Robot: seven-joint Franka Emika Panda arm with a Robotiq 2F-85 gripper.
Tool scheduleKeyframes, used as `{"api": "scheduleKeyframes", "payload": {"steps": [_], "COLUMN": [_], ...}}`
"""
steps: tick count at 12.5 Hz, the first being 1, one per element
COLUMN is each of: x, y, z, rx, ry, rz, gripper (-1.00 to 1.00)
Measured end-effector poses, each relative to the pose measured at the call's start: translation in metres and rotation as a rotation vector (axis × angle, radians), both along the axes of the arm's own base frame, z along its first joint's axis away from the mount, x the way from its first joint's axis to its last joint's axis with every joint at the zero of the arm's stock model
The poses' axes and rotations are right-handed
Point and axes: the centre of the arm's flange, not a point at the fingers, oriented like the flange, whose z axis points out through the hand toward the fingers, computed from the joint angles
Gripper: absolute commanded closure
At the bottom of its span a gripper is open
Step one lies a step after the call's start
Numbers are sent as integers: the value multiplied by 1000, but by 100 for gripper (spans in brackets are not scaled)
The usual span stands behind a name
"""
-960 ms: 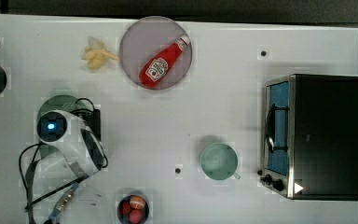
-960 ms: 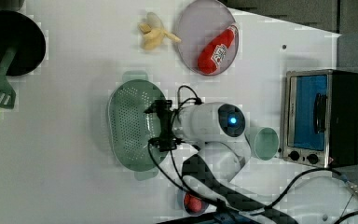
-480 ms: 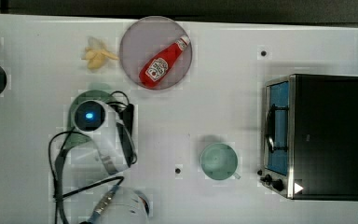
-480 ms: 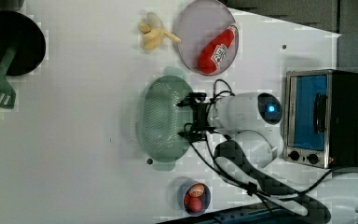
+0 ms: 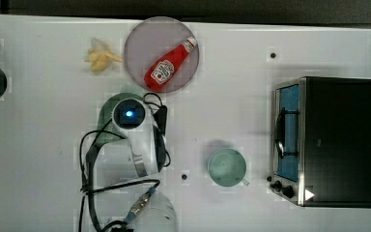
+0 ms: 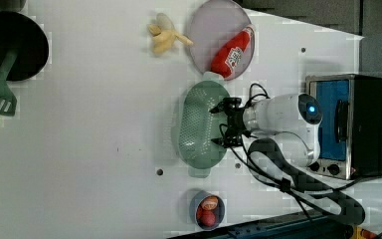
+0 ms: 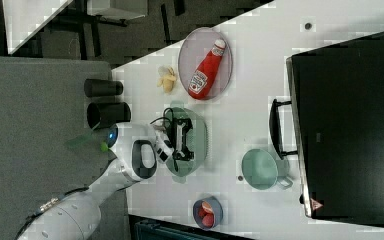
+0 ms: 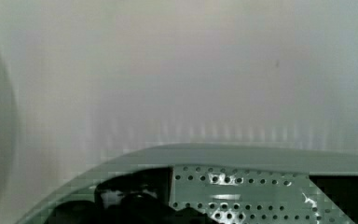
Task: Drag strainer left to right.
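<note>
The fingers (image 6: pixel 222 123) are spread wide, reaching into the strainer (image 6: pixel 196 127) with one finger near each side of its bowl. The strainer sits on the white table (image 6: pixel 89 149), just below the plate (image 6: pixel 209 25) holding a ketchup bottle (image 6: pixel 231 47) in the left view, with the cup (image 5: pixel 227 166) well apart.

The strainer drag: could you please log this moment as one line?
phase: dragging | gripper: open, inside pale mint-green plastic strainer | strainer: below grey ketchup plate in the left view
</note>
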Motion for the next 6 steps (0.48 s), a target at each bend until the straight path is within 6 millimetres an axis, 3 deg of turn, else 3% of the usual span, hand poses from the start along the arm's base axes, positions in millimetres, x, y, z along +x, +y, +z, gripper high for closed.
{"api": "scheduleKeyframes", "payload": {"steps": [6], "x": [5], "y": [-79], "z": [3], "rx": [-28], "ry": [-24], "rz": [18], "gripper": [-100]}}
